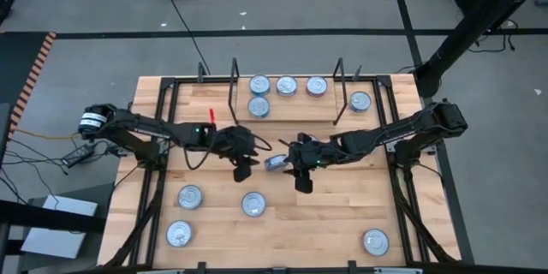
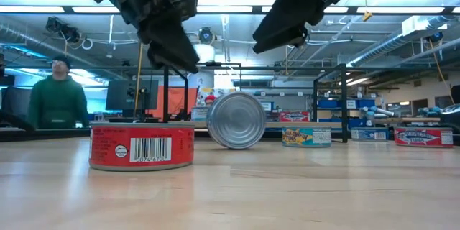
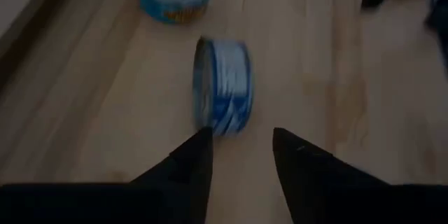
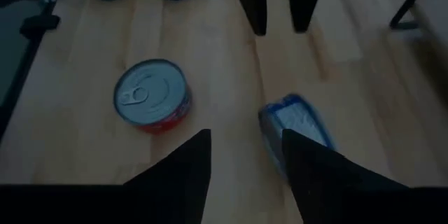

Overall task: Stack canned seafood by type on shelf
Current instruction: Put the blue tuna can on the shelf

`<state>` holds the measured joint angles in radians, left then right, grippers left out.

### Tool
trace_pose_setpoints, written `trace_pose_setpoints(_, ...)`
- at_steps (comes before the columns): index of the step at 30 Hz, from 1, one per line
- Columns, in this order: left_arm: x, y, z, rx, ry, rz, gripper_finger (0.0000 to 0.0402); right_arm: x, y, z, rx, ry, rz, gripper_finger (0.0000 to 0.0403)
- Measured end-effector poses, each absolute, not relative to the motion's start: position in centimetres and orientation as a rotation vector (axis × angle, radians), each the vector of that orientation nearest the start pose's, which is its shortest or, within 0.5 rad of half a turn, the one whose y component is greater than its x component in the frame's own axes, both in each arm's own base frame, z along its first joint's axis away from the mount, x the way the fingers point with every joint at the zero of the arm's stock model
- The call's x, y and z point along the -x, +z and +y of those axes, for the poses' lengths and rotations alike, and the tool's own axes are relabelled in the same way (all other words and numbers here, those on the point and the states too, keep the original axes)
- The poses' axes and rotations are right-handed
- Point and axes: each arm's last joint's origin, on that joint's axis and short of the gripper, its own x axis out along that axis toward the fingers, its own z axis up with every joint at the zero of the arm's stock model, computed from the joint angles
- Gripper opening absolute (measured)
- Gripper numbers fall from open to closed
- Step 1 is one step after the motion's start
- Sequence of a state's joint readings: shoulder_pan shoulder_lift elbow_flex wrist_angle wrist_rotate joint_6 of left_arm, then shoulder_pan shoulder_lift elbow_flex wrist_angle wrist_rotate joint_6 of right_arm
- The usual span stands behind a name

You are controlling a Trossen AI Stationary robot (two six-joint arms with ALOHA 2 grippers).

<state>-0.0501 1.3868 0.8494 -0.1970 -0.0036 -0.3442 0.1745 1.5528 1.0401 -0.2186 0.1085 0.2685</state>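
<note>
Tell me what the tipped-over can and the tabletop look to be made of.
Can on its edge: looks like bare metal, with a shiny silver face of concentric pressed rings; its side band looks like a printed blue label, paper or lacquer unclear. Table: pale wood, with visible grain and plank seams, low sheen.

Red tin [image 2: 141,145] beside on-edge silver tin [image 2: 236,120]

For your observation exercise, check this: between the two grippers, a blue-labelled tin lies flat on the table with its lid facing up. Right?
Not quite. The blue-labelled tin stands on its edge, its round face sideways, as the left wrist view shows. It does sit on the table between the grippers.
</note>
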Motion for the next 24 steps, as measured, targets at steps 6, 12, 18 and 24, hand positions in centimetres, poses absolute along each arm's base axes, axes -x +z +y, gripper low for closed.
trace_pose_setpoints(6, -29.0, 21.8, -2.7, 0.36, 0.174, 0.706, 0.0201, -32.3, 23.2, 5.3, -0.146, -0.028, 0.764, 0.0213)
trace_pose_setpoints(12, -29.6, 20.3, -3.4, 0.3, 0.236, 0.731, 0.0237, -32.3, 23.1, 5.0, -0.125, -0.047, 0.779, 0.0229)
trace_pose_setpoints(18, -29.6, 20.2, -3.5, 0.275, 0.234, 0.738, 0.0262, -32.2, 23.1, 4.8, -0.099, -0.105, 0.772, 0.0237)
trace_pose_setpoints(24, -29.9, 20.2, -3.5, 0.239, 0.219, 0.737, 0.0273, -32.3, 23.1, 4.4, -0.127, -0.199, 0.75, 0.0236)
